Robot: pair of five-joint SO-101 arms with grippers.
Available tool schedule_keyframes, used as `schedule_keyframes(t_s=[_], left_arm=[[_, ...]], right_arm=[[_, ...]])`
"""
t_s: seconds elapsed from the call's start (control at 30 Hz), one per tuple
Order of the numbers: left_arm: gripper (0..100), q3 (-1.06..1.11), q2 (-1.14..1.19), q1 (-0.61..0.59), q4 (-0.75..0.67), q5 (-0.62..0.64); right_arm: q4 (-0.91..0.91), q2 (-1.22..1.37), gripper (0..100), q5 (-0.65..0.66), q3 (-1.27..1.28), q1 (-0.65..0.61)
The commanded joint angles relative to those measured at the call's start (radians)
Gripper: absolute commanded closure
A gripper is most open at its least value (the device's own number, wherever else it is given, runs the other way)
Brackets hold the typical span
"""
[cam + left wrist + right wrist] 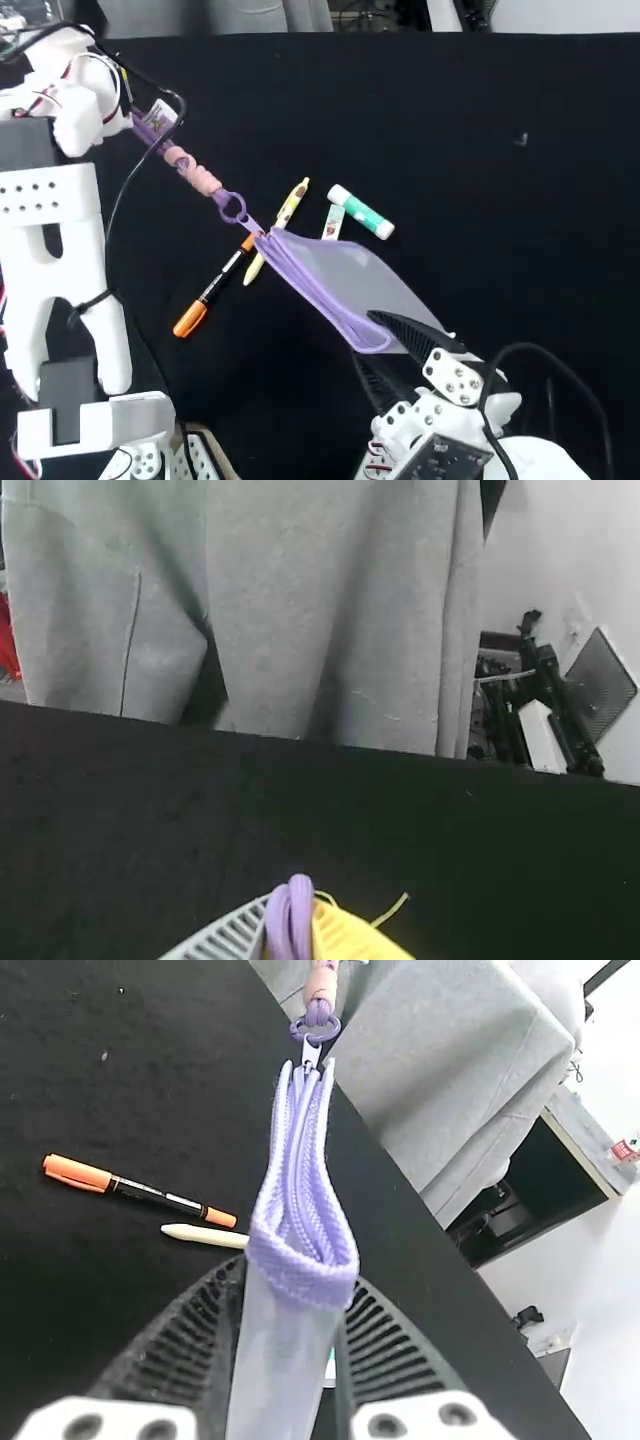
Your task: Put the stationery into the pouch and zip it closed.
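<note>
two claws share one load: my left gripper (150, 118) is clamped on the zip strap (195, 175) by the tabletop's (480, 200) far-left corner, my right gripper (395, 335) on the end of the pouch (340, 275) near mid-front. it's thin, floppy, light (slippery, i'd guess); hold the seams. black cloth, grey drape (300, 600) behind.

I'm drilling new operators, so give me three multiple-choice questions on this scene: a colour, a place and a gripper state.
1. The pouch has edging that is: A purple, B green, C red.
2. The orange marker lies: A inside the pouch, B on the table, C in a gripper.
3. The right gripper is: A open, B shut on the pouch, C shut on a pen.
Answers: A, its seams show purple; B, it rests on the table; B, it clamps the pouch's end.
</note>
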Motion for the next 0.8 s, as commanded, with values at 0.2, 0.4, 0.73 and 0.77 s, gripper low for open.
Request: schedule_keyframes(t_s=[0.2,0.4,0.73,0.77], left_arm=[[97,0.005,-0.017,-0.018,-0.144,-0.009],[97,-0.162,-0.074,0.127,-0.143,-0.008],[97,-0.38,-0.377,0.588,0.075,-0.009],[97,-0.387,-0.397,0.619,0.083,-0.009]], right_arm=[[0.02,-0.001,98.8,0.018,-0.045,0.018],[-0.058,-0.001,98.6,0.015,0.079,0.018],[-0.192,0.001,80.2,-0.089,0.12,0.018],[-0.199,0.001,78.9,-0.089,0.122,0.018]])
